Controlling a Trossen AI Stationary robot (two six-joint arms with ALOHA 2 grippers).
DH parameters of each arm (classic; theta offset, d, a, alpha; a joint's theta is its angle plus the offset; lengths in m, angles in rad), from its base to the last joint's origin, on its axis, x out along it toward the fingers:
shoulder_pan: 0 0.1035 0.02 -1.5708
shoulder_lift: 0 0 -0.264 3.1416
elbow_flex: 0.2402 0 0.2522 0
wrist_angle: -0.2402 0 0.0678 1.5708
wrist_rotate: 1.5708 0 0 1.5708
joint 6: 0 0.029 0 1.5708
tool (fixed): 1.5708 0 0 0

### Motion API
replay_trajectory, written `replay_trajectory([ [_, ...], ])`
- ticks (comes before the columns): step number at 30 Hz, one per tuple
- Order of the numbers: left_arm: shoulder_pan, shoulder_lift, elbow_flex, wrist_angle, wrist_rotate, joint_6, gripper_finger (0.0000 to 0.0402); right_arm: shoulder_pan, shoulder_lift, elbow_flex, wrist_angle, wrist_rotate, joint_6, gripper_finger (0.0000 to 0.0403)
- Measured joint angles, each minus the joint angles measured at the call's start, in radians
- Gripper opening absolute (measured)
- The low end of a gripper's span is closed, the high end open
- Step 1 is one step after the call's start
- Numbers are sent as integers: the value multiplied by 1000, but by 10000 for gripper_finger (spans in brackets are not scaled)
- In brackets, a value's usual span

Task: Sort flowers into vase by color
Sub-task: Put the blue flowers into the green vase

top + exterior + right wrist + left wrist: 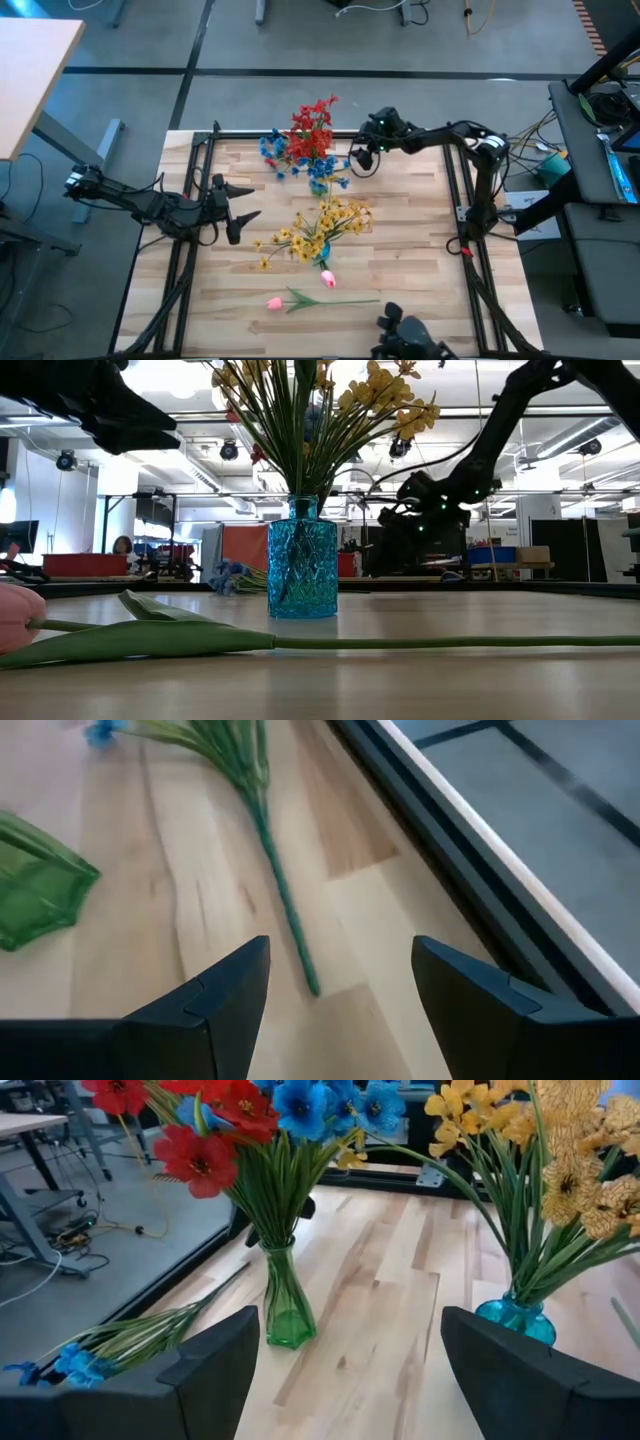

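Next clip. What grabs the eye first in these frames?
Two filled vases stand mid-table: a green vase with red and blue flowers, and a blue vase of yellow sprays nearer the front. A pink tulip lies flat on the wood by the front edge, and a loose blue spray lies by the far edge, where the open right pincer hovers over its stem. The left pincer, also open, waits at the left side.

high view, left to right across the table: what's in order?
left gripper → loose pink tulip lying flat → green vase of red and blue flowers → blue vase of yellow flowers (slightly right of the green one) → right gripper.
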Motion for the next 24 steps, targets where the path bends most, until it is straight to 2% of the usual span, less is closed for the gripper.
replay_trajectory([
  [4,0,1,-6,0,-7,-14,295,6,5,9,7,-6,-15,233],
  [9,0,1,-11,-1,-78,-16,295,10,12,5,5,1,-22,224],
  [20,0,1,-13,-2,-80,-9,295,68,12,7,15,9,12,207],
  [24,0,1,-13,-9,-80,-9,295,107,12,7,5,137,2,202],
])
